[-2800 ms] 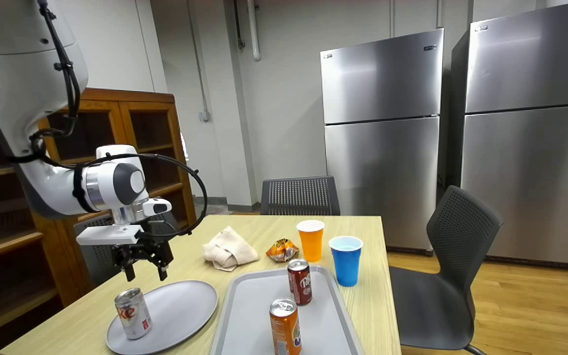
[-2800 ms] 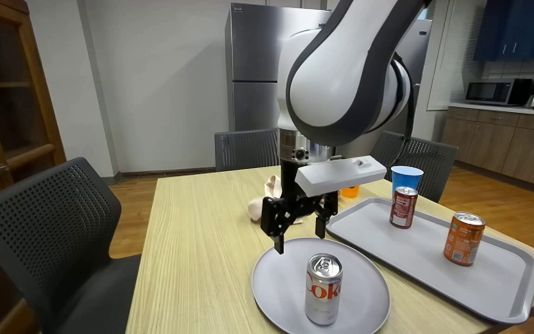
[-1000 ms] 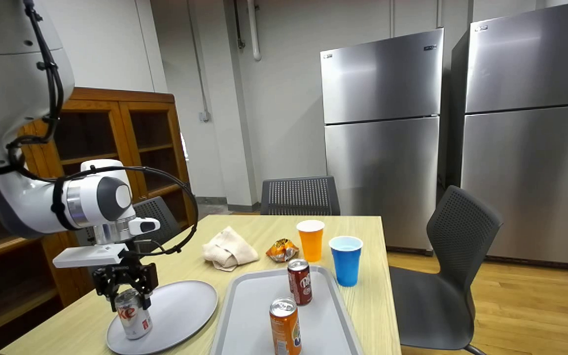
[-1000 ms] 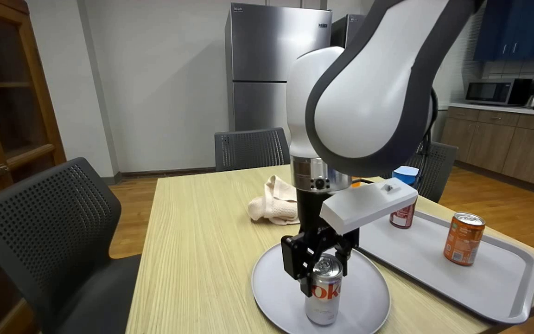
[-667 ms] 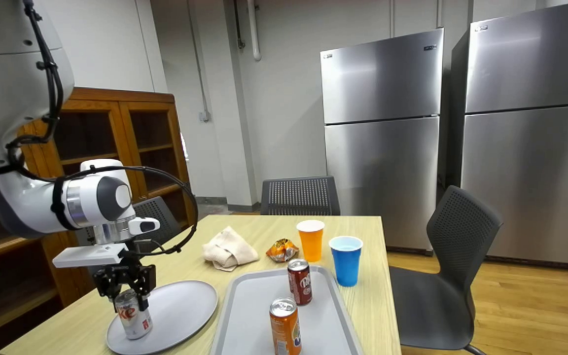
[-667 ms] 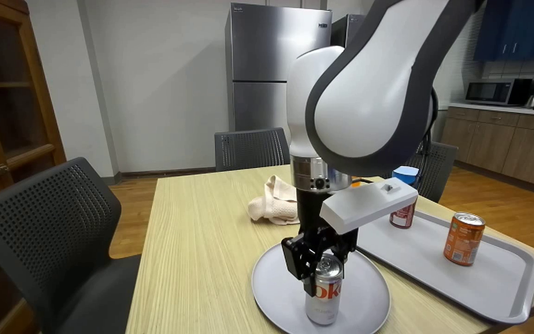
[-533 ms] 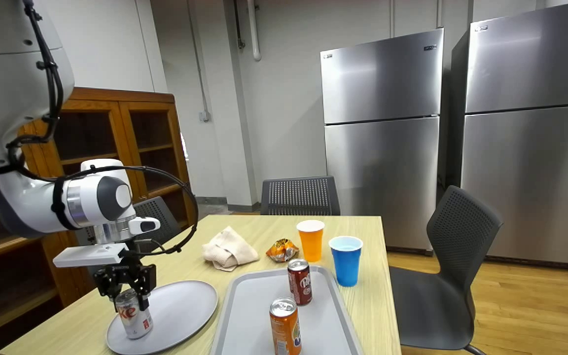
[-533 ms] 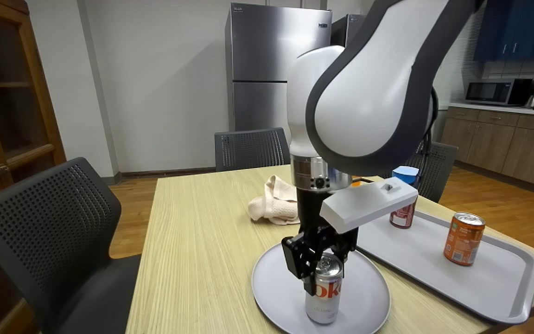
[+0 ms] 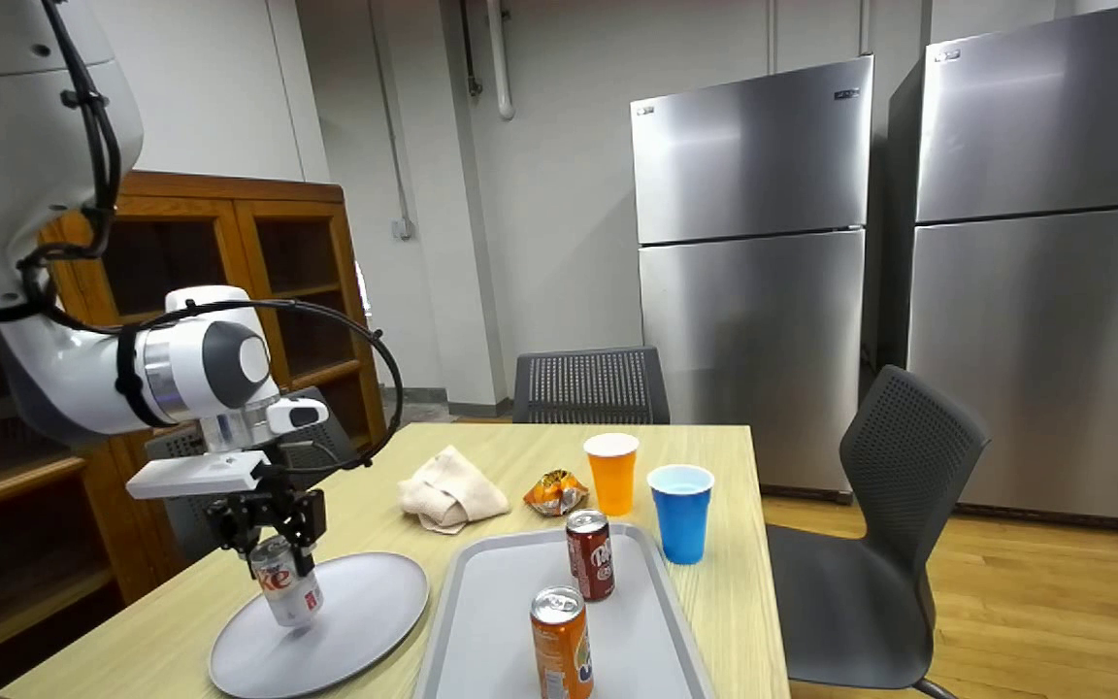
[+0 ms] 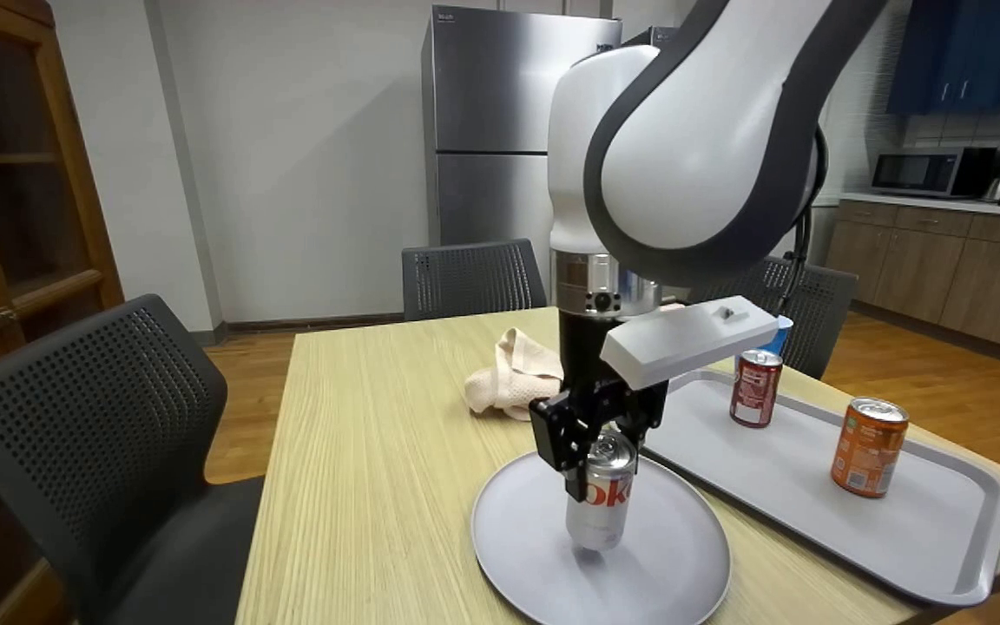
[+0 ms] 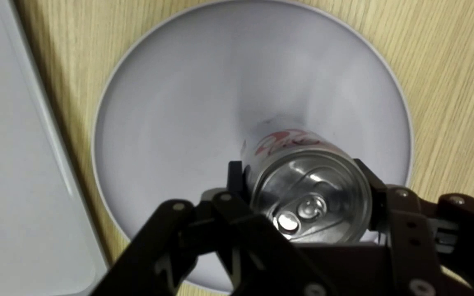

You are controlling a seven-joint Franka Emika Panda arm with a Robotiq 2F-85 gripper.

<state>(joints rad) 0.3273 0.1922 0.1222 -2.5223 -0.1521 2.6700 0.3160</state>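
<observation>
My gripper [image 10: 604, 476] is shut on the upper part of a silver Coke can [image 10: 597, 521] with red lettering. In the wrist view, dark fingers [image 11: 235, 176] press against both sides of the can [image 11: 311, 197], and its top with the pull tab faces the camera. The can hangs a little above a round grey plate [image 10: 665, 564], tilted slightly, with a shadow beneath it. In an exterior view the same can [image 9: 292, 594] is raised over the plate [image 9: 375, 592], its rear side hidden.
Beside the plate lies a grey tray [image 9: 481, 621] carrying a dark red can [image 9: 590, 558] and an orange can [image 9: 561, 646]. Farther back are a folded cloth [image 9: 452, 490], a crumpled orange wrapper [image 9: 556, 493], an orange cup [image 9: 612, 476] and a blue cup [image 9: 681, 515]. Chairs surround the table.
The gripper came down from above, its jaws closed around the silver can, and it has since risen, lifting the can off the plate. Tray, cups and cloth have stayed put.
</observation>
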